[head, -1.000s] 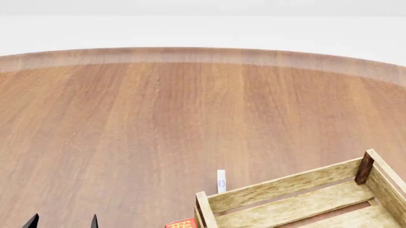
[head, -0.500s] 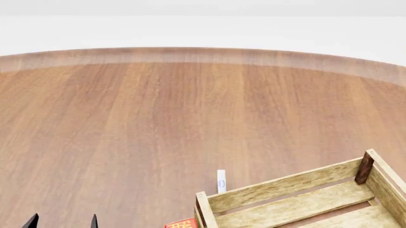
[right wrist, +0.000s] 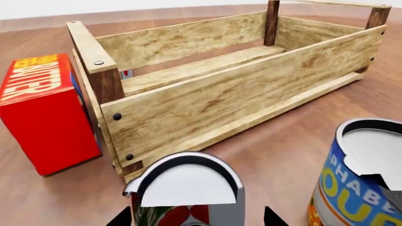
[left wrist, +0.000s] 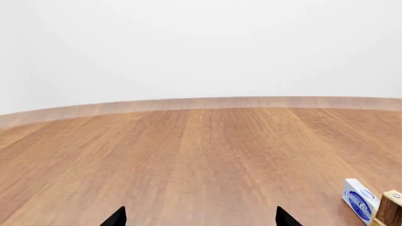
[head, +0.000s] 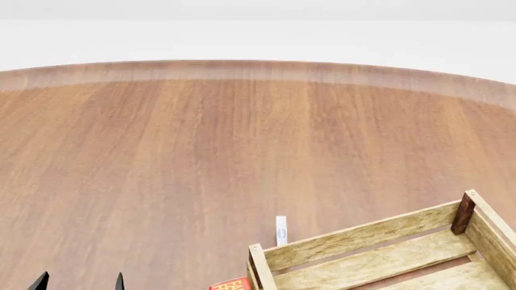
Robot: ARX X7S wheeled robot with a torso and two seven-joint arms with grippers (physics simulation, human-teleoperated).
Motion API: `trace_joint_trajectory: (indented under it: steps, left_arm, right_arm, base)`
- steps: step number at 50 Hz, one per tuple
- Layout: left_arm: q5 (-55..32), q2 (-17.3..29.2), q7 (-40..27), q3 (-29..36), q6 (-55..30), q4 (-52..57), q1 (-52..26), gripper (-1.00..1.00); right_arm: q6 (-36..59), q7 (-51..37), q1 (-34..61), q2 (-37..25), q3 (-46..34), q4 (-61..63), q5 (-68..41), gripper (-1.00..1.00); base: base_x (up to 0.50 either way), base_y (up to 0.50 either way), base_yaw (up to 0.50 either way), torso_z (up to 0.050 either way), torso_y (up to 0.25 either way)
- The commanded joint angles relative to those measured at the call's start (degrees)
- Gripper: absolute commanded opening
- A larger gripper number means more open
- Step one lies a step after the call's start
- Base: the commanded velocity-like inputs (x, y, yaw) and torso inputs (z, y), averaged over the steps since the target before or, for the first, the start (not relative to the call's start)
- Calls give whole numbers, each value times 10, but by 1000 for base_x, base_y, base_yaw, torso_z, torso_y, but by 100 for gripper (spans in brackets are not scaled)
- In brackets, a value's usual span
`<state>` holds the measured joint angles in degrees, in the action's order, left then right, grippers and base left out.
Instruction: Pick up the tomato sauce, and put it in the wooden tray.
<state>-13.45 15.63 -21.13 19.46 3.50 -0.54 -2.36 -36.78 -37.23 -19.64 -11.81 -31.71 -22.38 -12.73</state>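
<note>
Nearest the right gripper (right wrist: 197,217), at the bottom centre of the right wrist view, the tomato sauce (right wrist: 187,195) stands upright on the counter (right wrist: 283,136), its long axis vertical, its plain silver-white top framed between the two dark jaw tips, which are spread apart on either side of the can and not clamped. The right arm is clearly the nearer one. At lower right stands a blue-and-yellow can (right wrist: 361,176). Beyond, a glossy red box (right wrist: 44,113) touches the rough, slatted wooden tray (right wrist: 232,89). The left gripper (left wrist: 199,217) hangs with jaws apart over bare wood grain, a small blue-and-white box (left wrist: 360,201) at lower right.
</note>
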Motion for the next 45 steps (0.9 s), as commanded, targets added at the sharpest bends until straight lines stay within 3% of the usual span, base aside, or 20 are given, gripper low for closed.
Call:
trace_joint_trajectory:
  steps: [1,5,6,22,36,45]
  left_arm:
    - [-1,1,-1,2,3,-3,-1,100]
    - [-1,1,-1,3,5,-7,-3,100]
    - [-1,1,-1,3,5,-7,-3,100]
    - [-3,4,-5,6,3,-1,-1,100]
    - [-4,6,-7,8,1,2,-1,100]
    - [-4,7,-8,10,2,0,-2,100]
  right_arm:
    - [3,5,8,1,-3,-12,-5,100]
    - [10,6,12,1,-8,-15,-1,100]
    - [8,6,13,2,-8,-19,-1,-100]
    - [5,6,17,4,-10,-28,-4,-100]
    - [-6,-118,-38,-19,15,90,178,-100]
    - [15,-116,-39,-27,13,121,188,-100]
  base:
    - [0,0,0,0,0]
    - [0,0,0,0,0]
    - [0,0,0,0,0]
    - [1,0,1,0,0]
    - [0,0,0,0,0]
    - [0,0,0,0,0]
